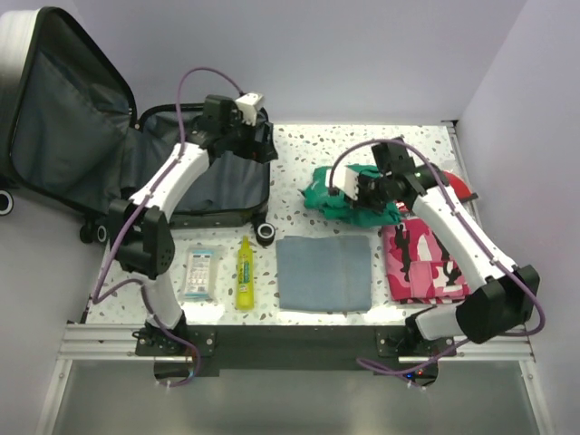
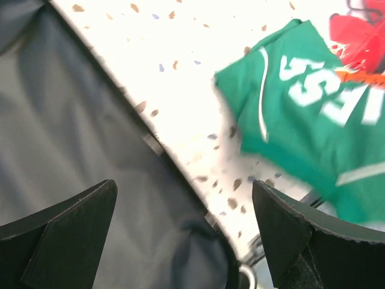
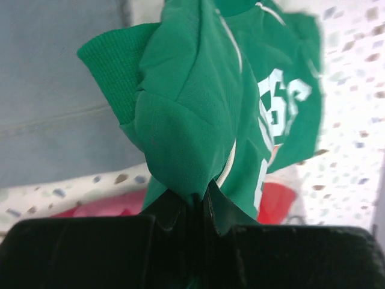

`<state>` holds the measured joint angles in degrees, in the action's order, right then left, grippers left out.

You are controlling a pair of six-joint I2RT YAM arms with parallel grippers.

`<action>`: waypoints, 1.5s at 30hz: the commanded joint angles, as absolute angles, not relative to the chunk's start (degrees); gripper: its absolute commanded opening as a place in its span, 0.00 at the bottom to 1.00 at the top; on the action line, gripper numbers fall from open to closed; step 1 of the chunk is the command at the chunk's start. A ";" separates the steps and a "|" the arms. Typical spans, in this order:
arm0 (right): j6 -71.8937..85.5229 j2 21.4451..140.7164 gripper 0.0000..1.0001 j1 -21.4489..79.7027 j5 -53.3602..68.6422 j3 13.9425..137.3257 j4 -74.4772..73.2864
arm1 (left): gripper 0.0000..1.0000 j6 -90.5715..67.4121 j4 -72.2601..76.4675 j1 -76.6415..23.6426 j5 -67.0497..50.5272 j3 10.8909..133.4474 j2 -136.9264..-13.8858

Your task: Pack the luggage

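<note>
The luggage lies open at the back left, its lid leaning up and its dark grey lining showing. My left gripper hangs open and empty over the luggage's right rim; its fingers stand wide apart. My right gripper is shut on a bunched fold of a green jersey with white letters, pinched at the jaws. The jersey also shows in the left wrist view, on the table right of the luggage.
A folded blue-grey cloth lies front centre. A pink camouflage cloth lies to its right. A yellow bottle and a clear packet lie front left. A red item sits to the right of the jersey.
</note>
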<state>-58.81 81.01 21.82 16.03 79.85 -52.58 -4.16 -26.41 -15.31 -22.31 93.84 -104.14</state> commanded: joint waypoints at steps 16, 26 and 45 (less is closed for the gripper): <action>-71.55 56.16 0.00 22.50 14.59 46.68 -58.81 | 1.00 -4.04 -19.51 -31.55 -22.06 116.98 -132.87; -68.82 59.68 0.00 22.50 12.57 43.33 -56.08 | 1.00 -3.87 -20.92 -36.21 -26.63 116.99 -140.89; -64.16 65.30 0.00 22.41 11.43 44.73 -51.77 | 0.46 -3.43 -26.27 -40.69 -23.73 115.40 -146.51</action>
<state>-66.02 64.36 22.44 13.10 43.03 -53.98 -4.51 -17.69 -38.85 -25.41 116.05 -142.23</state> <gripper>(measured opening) 0.077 0.586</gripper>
